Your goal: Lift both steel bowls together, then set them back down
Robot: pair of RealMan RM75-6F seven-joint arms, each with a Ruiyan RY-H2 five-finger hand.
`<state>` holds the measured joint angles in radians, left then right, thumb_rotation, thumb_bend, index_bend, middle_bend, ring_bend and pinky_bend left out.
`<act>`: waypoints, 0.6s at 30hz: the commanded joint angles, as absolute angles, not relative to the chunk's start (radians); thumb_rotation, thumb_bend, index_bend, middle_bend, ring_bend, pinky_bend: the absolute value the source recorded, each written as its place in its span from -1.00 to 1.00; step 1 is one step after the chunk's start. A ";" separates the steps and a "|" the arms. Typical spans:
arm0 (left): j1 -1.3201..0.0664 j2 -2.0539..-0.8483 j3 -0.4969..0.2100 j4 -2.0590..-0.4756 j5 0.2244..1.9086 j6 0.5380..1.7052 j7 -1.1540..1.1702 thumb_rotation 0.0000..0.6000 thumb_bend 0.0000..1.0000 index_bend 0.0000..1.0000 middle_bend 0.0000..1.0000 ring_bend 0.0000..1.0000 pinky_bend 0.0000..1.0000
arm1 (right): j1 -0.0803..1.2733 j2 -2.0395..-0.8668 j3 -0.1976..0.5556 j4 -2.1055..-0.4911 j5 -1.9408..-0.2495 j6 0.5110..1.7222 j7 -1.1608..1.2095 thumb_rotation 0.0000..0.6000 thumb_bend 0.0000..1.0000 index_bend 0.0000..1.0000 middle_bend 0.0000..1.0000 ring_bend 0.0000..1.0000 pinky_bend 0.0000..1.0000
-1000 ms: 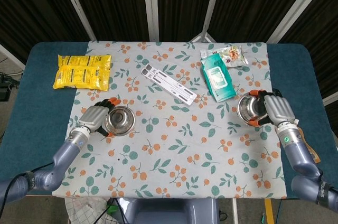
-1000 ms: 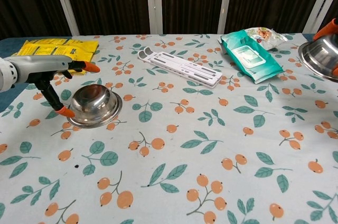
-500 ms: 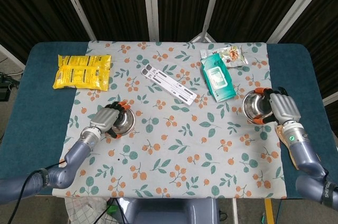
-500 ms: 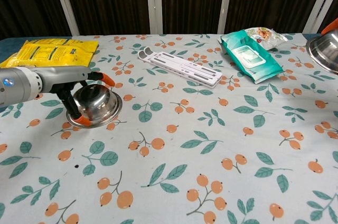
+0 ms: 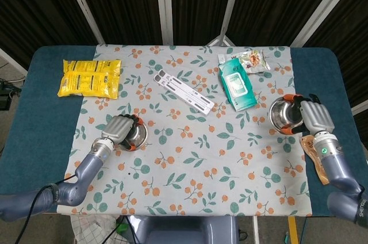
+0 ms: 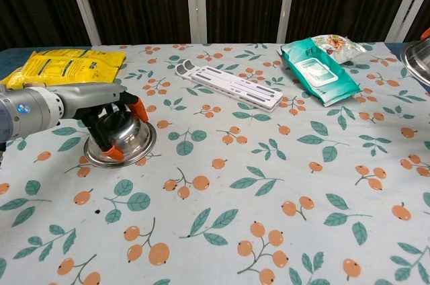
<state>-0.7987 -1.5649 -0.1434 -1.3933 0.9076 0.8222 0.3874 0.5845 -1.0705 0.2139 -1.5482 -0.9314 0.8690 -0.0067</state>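
Left side: the left hand is draped over the left round steel bowl, its orange-tipped fingers closed around the bowl's rim from the near-left side. In the chest view the bowl sits tilted, its near edge touching the floral cloth of the counter, so I judge it gripped but barely, if at all, raised.

Centre: a white slotted plastic strip lies diagonally on the cloth, well apart from both bowls and not involved.

Right side: the right hand clasps the right round steel bowl by its outer rim, fingers wrapped over the edge. In the chest view only a sliver of this bowl shows at the frame's right edge, high against the counter's far corner, which suggests it is off the surface; contact with the counter cannot be confirmed from the head view.

Other items: a yellow snack packet at the far left, a teal wet-wipes pack and a small clear snack bag at the far right.

Assessment: both grasps are established. The joint lift looks uneven, the right bowl apparently up, the left bowl at most tipping. Remaining: raise the left bowl clear, then lower both and release
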 commanded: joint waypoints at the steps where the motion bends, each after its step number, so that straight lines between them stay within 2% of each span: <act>1: -0.795 -1.563 -0.147 -1.400 0.915 0.845 0.389 1.00 -0.92 -0.19 -0.40 -0.45 -0.18 | 0.582 -1.067 0.217 -1.549 -0.931 0.873 -0.004 1.00 -0.84 -0.32 -0.38 -0.20 -0.92; 7: -0.753 -1.509 -0.196 -1.483 0.994 0.904 0.240 1.00 -0.92 -0.21 -0.40 -0.45 -0.18 | 0.577 -1.051 0.243 -1.558 -0.933 0.887 0.028 1.00 -0.83 -0.30 -0.38 -0.20 -0.91; 10: -0.708 -1.479 -0.247 -1.545 1.063 0.935 0.035 1.00 -0.93 -0.20 -0.41 -0.45 -0.18 | 0.575 -1.050 0.266 -1.563 -0.947 0.891 0.078 1.00 -0.83 -0.29 -0.38 -0.20 -0.91; 13: -0.637 -1.457 -0.315 -1.600 1.166 1.000 -0.293 1.00 -0.93 -0.20 -0.42 -0.45 -0.18 | 0.571 -1.053 0.311 -1.573 -0.982 0.866 0.221 1.00 -0.83 -0.29 -0.38 -0.20 -0.91; 18: -0.576 -1.448 -0.351 -1.555 1.322 1.125 -0.605 1.00 -0.93 -0.19 -0.44 -0.48 -0.19 | 0.563 -1.070 0.371 -1.559 -1.088 0.818 0.496 1.00 -0.84 -0.28 -0.38 -0.20 -0.91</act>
<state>-0.6698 -1.4797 -0.2740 -1.5410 1.1411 0.9867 -0.2731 0.5707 -1.0572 0.3144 -1.5655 -1.0032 0.8574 0.3008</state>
